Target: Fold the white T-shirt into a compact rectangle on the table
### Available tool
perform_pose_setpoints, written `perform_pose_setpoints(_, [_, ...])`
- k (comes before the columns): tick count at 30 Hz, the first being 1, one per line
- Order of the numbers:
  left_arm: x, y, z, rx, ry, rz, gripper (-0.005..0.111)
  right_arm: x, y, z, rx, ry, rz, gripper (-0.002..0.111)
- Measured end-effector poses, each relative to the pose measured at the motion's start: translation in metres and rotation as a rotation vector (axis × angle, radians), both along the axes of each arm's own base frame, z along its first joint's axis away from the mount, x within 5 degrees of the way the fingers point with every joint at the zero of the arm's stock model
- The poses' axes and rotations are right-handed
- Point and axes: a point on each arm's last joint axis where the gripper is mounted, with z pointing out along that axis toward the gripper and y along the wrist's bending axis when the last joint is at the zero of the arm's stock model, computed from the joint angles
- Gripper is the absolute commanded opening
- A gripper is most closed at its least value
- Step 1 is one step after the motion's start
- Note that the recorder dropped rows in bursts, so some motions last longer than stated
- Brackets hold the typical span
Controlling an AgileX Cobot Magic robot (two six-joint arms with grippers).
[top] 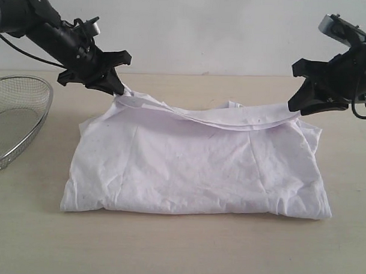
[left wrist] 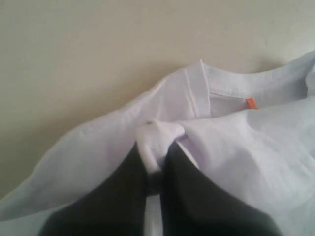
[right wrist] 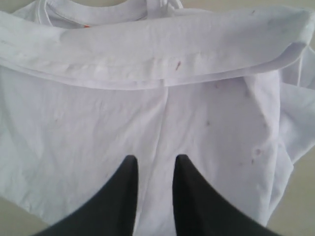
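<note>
One white T-shirt (top: 194, 167) lies folded mid-frame on one table (top: 179, 251). Two grippers: left gripper (top: 116, 90) pinches the shirt's upper-left edge; right gripper (right wrist: 156, 160) has fingers spread, gripping nothing, at upper right. One wire basket (top: 12, 116) at left edge.

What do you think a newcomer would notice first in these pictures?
The white T-shirt lies partly folded on the table, one edge a sagging band along its far side. The left gripper pinches a bunched corner; the right gripper hovers open over the cloth. A wire basket sits far left.
</note>
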Motion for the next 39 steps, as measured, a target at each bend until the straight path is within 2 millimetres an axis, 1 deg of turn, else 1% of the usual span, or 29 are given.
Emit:
perform_pose_setpoints(2, [0.001,0.003,0.001,-0.006,-0.001,0.016,0.009,0.001,0.000,-0.006,0.009,0.023,0.005,-0.001])
perform_pose_setpoints(5, [0.002,0.010,0.001,-0.002,0.000,0.032,0.027,0.003,0.000,-0.017,0.019,0.057,0.014,0.000])
perform_pose_setpoints(7, [0.003,0.014,0.001,0.001,-0.001,0.040,0.044,0.003,0.001,-0.021,0.025,0.067,0.017,0.000])
perform_pose_setpoints(9, [0.004,0.020,0.001,0.003,-0.002,0.054,0.052,0.003,0.001,-0.022,0.029,0.069,0.018,0.000])
perform_pose_setpoints(10, [0.005,0.022,0.001,0.003,-0.001,0.060,0.052,0.004,0.001,-0.023,0.030,0.069,0.019,0.000])
perform_pose_setpoints(11, [0.005,0.026,0.001,0.003,0.001,0.071,0.050,0.004,0.001,-0.023,0.031,0.071,0.019,0.000])
perform_pose_setpoints(12, [0.005,0.029,0.001,0.003,0.003,0.082,0.046,0.004,0.001,-0.024,0.032,0.071,0.019,0.000])
perform_pose_setpoints(14, [0.006,0.033,0.001,0.002,0.009,0.102,0.032,0.006,0.003,-0.029,0.033,0.082,0.021,0.000])
perform_pose_setpoints(16, [0.004,0.036,0.000,-0.003,0.031,0.100,0.013,0.008,0.009,-0.037,0.031,0.094,0.039,0.000])
perform_pose_setpoints(17, [0.003,0.036,0.001,-0.012,0.044,0.084,0.005,0.010,0.013,-0.043,0.027,0.100,0.047,0.000])
perform_pose_setpoints(21, [-0.007,0.028,0.011,-0.091,0.074,-0.038,0.005,0.019,0.030,-0.063,-0.007,0.094,0.063,0.000])
perform_pose_setpoints(23, [-0.010,0.021,0.015,-0.132,0.087,-0.075,0.005,0.023,0.034,-0.070,-0.031,0.074,0.049,0.000])
perform_pose_setpoints(27, [-0.017,0.002,0.016,-0.130,0.115,-0.153,0.004,0.032,0.034,-0.088,-0.054,0.056,-0.002,0.000])
perform_pose_setpoints(30, [-0.022,-0.011,0.013,-0.079,0.119,-0.203,0.004,0.036,0.032,-0.102,-0.067,0.058,-0.035,0.000])
perform_pose_setpoints(33, [-0.025,-0.021,0.011,-0.031,0.123,-0.244,0.004,0.039,0.031,-0.112,-0.060,0.057,-0.070,0.000])
perform_pose_setpoints(36, [-0.026,-0.025,0.003,0.003,0.138,-0.264,0.004,0.043,0.031,-0.114,-0.045,0.049,-0.090,0.000])
perform_pose_setpoints(39, [-0.026,-0.022,-0.019,0.057,0.197,-0.271,0.004,0.052,0.030,-0.106,-0.035,0.002,-0.129,0.000])
